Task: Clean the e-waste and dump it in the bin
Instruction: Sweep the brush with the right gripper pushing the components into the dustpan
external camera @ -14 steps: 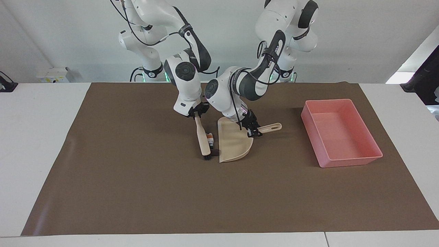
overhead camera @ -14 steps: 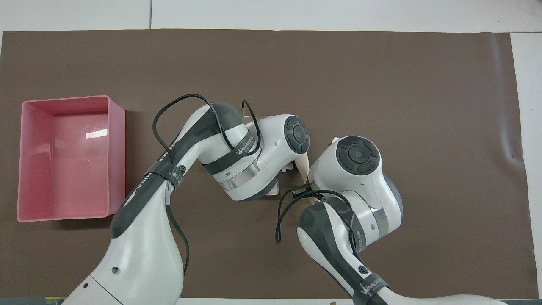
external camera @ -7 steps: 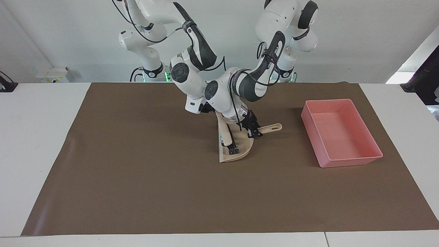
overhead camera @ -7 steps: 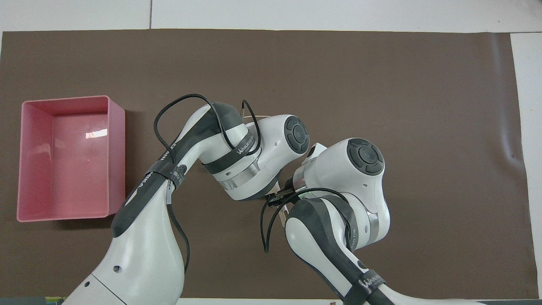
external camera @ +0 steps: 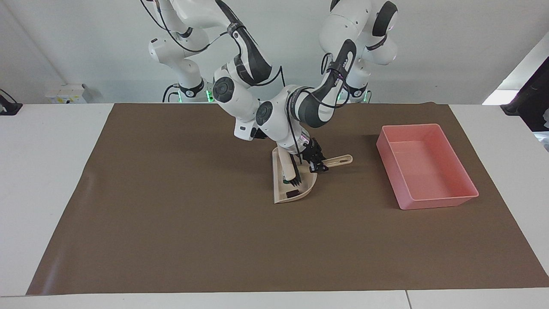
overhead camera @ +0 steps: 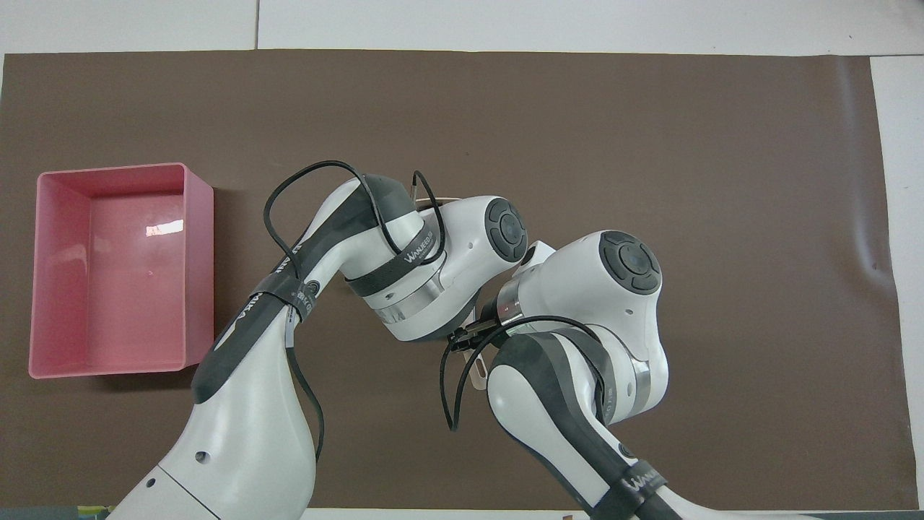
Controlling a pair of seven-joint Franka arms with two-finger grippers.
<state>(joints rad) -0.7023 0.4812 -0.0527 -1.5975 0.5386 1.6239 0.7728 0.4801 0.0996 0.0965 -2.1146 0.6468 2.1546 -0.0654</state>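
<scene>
Glossy pink plastic bin (external camera: 429, 165) — on a smooth, matt brown mat (external camera: 171, 223) — beside a beige plastic dustpan (external camera: 306, 182).

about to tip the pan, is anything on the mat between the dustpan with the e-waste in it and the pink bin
Nothing visible does. The dustpan, with the e-waste in it, sits toward the middle of the mat; the stretch of mat from it to the pink bin is bare. Only the dustpan's own handle, held in the left tool, points that way.

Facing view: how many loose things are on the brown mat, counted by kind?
Pink tray: 1
Dustpan: 1
Brush: 1
Small parts in the dustpan: 2, white block and dark block
Total: 5
</scene>
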